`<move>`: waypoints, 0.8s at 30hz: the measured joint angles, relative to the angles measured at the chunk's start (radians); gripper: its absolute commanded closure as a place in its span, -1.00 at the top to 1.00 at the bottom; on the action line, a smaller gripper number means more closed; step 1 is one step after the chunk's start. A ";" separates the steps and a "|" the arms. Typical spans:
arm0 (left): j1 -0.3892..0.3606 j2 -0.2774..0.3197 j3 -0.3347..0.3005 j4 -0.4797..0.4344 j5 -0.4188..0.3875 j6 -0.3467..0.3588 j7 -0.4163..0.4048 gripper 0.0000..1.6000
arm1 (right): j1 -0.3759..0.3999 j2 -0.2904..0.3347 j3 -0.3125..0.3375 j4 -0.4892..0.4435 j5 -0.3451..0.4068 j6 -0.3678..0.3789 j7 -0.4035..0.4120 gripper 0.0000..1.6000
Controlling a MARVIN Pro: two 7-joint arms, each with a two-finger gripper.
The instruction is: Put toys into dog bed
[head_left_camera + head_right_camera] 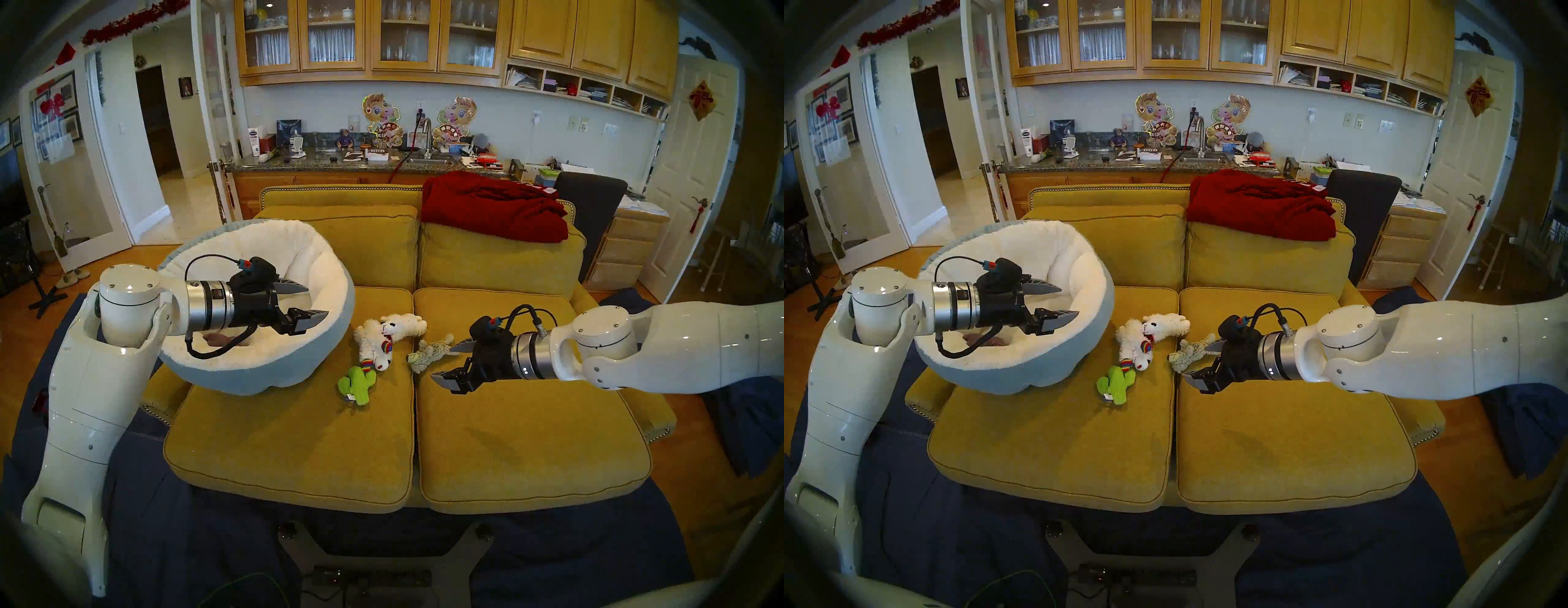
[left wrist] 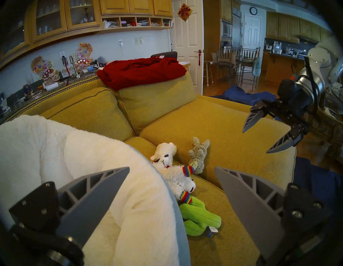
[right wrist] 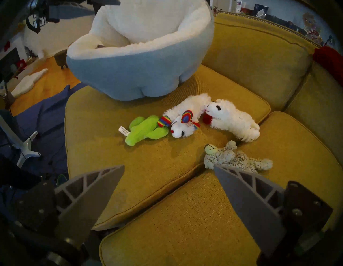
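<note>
The dog bed [image 1: 263, 378] sits on the sofa's left side, and a purple-grey toy [image 1: 216, 338] lies inside it. My left gripper [image 1: 318, 301] is open and empty, hovering over the bed's right rim. On the seat to the right of the bed lie the green cactus [image 1: 358, 384], the rainbow-trimmed lamb [image 3: 185, 115], the plain white lamb [image 3: 235, 122] and the shaggy tan toy [image 3: 233, 157]. My right gripper [image 1: 441, 363] is open and empty, well above the seat, close to the right of the tan toy.
The toys lie near the seam between the two mustard-yellow seat cushions [image 1: 297, 446]. A dark red blanket [image 1: 492, 208] is draped over the right back cushion. A dark blue cloth [image 1: 178, 530] covers the floor in front of the sofa.
</note>
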State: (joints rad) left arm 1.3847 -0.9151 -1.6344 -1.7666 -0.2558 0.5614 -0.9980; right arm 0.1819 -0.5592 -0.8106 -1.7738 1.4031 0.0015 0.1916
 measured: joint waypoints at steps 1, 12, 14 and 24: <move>0.000 0.000 0.000 0.000 0.000 0.000 0.000 1.00 | -0.011 -0.013 0.007 0.019 0.000 -0.001 0.010 1.00; 0.000 0.000 0.000 0.000 0.000 0.000 0.001 1.00 | -0.098 -0.132 0.058 0.169 0.005 -0.012 0.081 1.00; 0.000 0.001 0.000 0.000 0.000 -0.001 0.001 1.00 | -0.118 -0.162 0.063 0.206 0.009 -0.014 0.093 1.00; 0.000 0.001 0.000 0.000 0.000 -0.001 0.001 1.00 | -0.186 -0.264 0.083 0.349 0.025 -0.029 0.126 1.00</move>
State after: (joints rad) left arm 1.3850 -0.9145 -1.6345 -1.7668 -0.2561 0.5607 -0.9968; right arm -0.0045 -0.8232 -0.7278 -1.4244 1.4276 -0.0274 0.3177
